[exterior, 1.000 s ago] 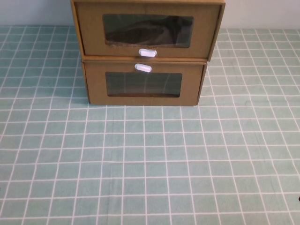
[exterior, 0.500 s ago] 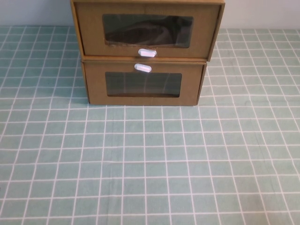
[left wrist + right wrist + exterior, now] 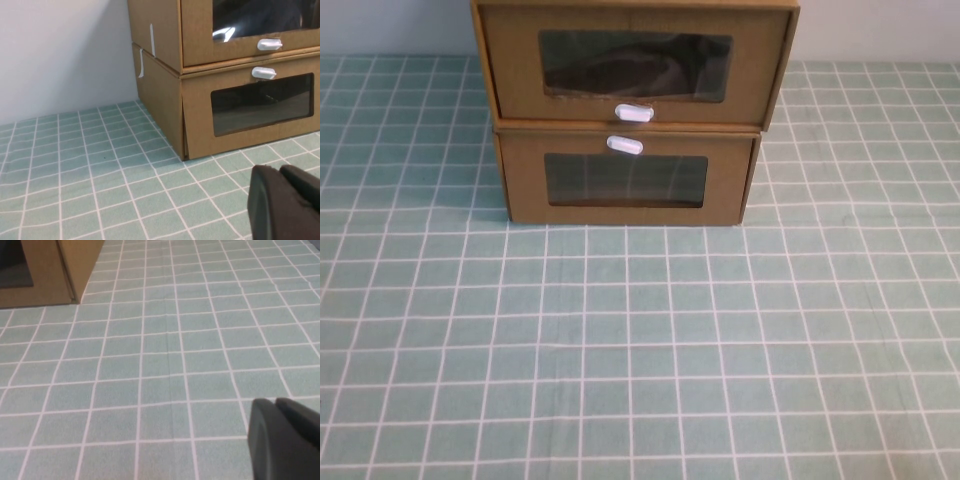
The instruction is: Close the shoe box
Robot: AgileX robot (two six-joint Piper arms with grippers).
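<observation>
At the worktop's far edge I see the shoe box [image 3: 632, 65] stacked on a similar cardboard box [image 3: 625, 178]. My left gripper [image 3: 285, 202] and right gripper [image 3: 282, 437] hover near the front edge; I cannot tell their spread.

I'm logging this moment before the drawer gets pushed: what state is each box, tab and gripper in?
Upper shoe box: stacked on the lower one, front sticking out past it, dark contents behind the window.
Its tab: untouched.
Lower box: on the table, drawer front flush.
Left gripper: low over the table in front of the boxes, holding nothing.
Right gripper: over bare table, holding nothing.
</observation>
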